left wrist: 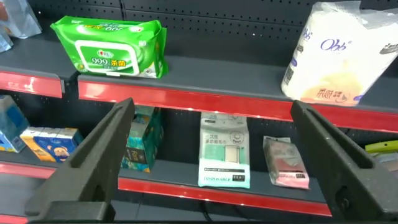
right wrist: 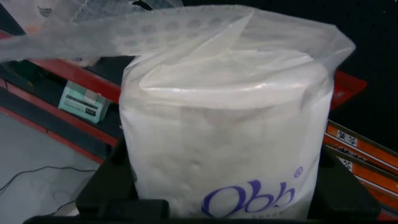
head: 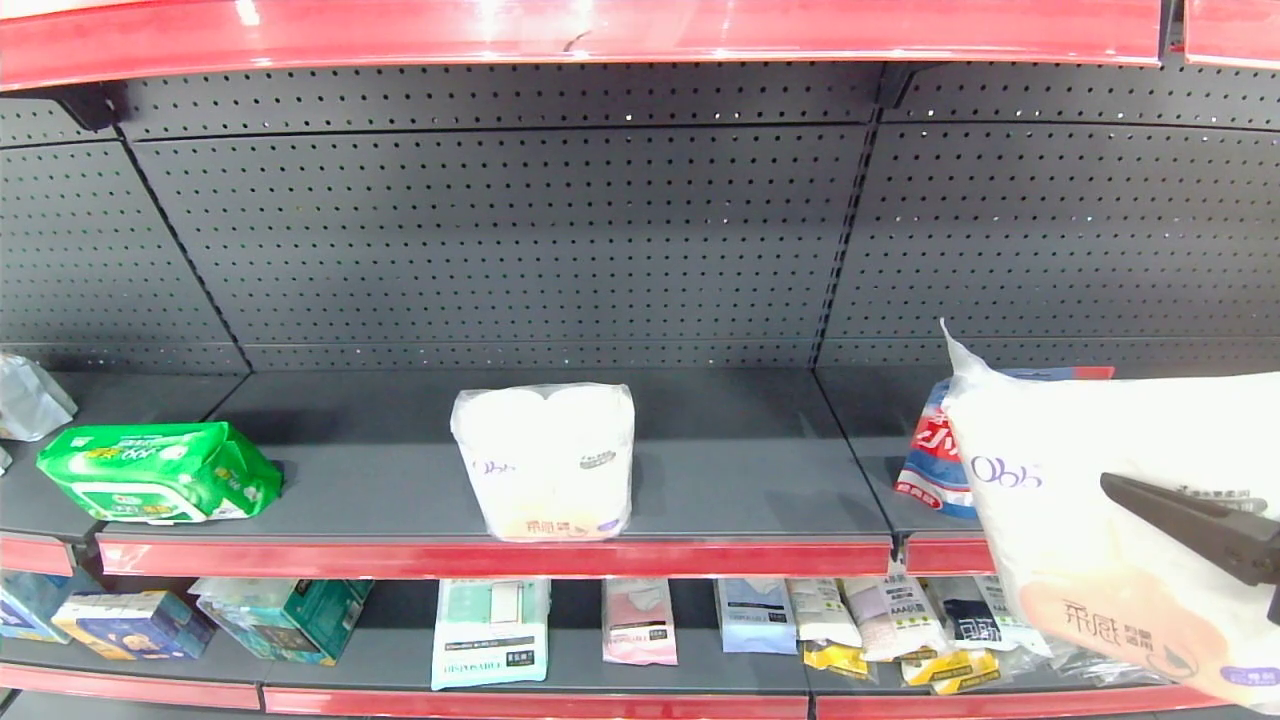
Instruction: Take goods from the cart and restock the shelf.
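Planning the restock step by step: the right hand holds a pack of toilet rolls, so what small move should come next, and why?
Probably swing the right hand left and forward, over the shelf board. It is shut on the held pack, which hangs before the shelf's edge in front of a red-and-blue bag; bare board lies right of the matching pack.

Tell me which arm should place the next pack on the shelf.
Right: its pincer grips a toilet-paper pack beside the shelf; the left pincer is open and empty.
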Available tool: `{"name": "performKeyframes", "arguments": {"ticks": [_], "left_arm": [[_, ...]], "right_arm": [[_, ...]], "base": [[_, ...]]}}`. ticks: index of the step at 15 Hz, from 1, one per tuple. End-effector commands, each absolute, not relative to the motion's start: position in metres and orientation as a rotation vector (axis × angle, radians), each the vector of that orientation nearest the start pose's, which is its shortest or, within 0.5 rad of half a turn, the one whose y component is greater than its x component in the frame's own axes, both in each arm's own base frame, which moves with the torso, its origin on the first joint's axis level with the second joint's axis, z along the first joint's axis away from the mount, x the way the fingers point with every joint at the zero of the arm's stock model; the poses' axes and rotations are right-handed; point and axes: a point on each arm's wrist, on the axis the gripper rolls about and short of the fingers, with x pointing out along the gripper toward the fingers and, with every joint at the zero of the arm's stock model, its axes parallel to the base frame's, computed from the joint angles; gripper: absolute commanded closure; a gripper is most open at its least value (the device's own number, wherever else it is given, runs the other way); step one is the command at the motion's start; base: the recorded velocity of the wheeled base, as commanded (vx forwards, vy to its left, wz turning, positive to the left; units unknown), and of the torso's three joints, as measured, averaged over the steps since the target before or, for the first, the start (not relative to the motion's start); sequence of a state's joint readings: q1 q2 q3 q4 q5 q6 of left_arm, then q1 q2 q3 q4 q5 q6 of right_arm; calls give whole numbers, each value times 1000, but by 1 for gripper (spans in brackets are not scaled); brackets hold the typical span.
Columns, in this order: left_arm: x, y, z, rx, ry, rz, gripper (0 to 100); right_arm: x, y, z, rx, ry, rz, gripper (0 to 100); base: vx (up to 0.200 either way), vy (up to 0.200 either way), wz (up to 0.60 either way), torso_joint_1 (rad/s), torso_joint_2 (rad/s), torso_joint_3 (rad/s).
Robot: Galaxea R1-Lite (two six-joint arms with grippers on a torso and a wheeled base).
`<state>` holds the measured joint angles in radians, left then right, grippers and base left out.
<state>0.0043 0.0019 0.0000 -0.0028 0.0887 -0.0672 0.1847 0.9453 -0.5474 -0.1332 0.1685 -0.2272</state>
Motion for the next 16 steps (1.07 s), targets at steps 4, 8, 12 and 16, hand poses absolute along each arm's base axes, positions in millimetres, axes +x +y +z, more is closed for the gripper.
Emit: {"name": "performKeyframes", "arguments": {"ticks": [4,8,12,16], "left_arm": [[-23,2,76,-68,-5,93,0],[-23,2,76,-68,-5,93,0],[-23,2,76,-68,-5,93,0],[-23,2,76,-68,-5,93,0]], "right_arm": [[112,24,218,-210,233,377,100],[112,24,216,-210,238,377,100],[112,24,216,-210,238,377,100],[112,24,217,-210,236,377,100]], "base": [[0,0,0,0,0,0],[0,0,0,0,0,0],[0,0,450,3,4,1],[0,0,450,4,1,1]]}}
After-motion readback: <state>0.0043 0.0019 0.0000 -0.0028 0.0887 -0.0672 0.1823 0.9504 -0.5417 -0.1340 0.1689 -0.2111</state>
